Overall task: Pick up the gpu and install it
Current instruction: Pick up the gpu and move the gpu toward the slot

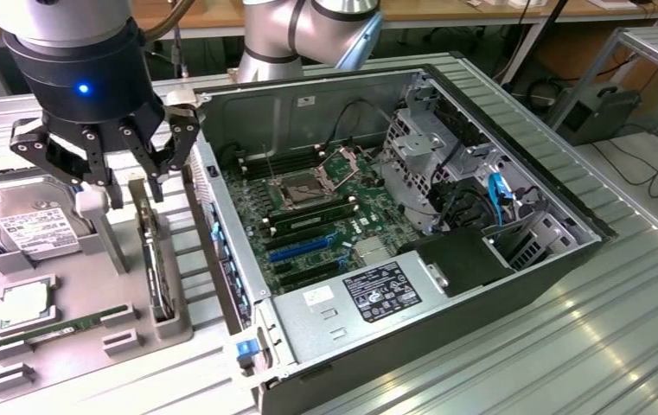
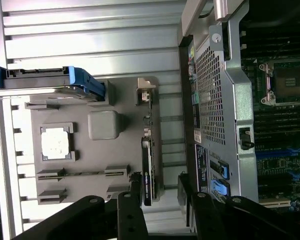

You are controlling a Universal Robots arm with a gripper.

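The gpu point(image 1: 151, 259) stands on its long edge in a slot of the grey fixture tray point(image 1: 86, 294), just beside the open computer case point(image 1: 421, 216). It looks like a thin dark card with a metal edge. My gripper point(image 1: 124, 183) hangs right above the card's nearer half, open, one finger on each side and nothing between them. The wrist view looks down on the gpu point(image 2: 149, 167) edge-on, with my gripper point(image 2: 159, 194) straddling its near end. Black fingers point(image 2: 134, 197) stay apart from the card. A blue slot point(image 1: 301, 250) shows on the motherboard.
On the tray lie a silver hard drive point(image 1: 27, 220) with a white label, a CPU point(image 1: 25, 303) and a green RAM stick point(image 1: 58, 331). A grey post point(image 2: 104, 125) rises beside the card. The case's perforated rear wall point(image 2: 215, 100) runs close along the gpu's other side.
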